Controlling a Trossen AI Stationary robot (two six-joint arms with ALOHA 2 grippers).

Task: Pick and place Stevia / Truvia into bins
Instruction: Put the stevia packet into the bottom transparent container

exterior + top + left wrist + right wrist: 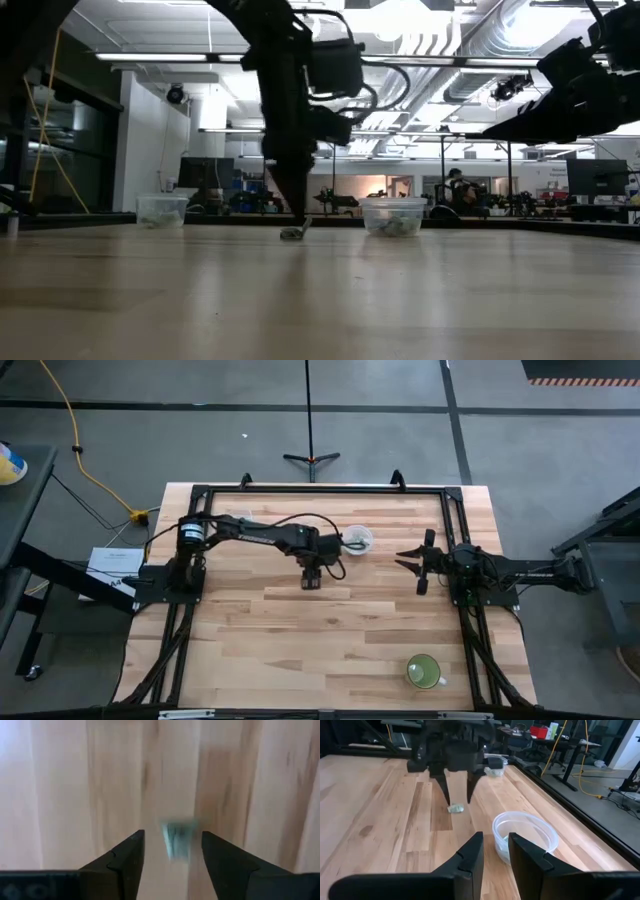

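Wooden desk (pixel 330 640), seen from above: left tool (pixel 311 581) hung beside a clear cup (pixel 357 540); right tool (pixel 412 563) waited apart, jaws spread. Level view: the packet (pixel 293 233) lay on the desk under the left tool's tips. Left wrist view: the packet lay between the open, empty fingers (pixel 125 857), long axis along them. Right wrist view: the same cup (pixel 525 835) stood close.

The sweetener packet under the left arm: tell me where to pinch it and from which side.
Come straight down. The packet lies flat on the table, between the open left pincer fingers, so pinch it across its narrow width, the tips scraping its long edges off the wood.
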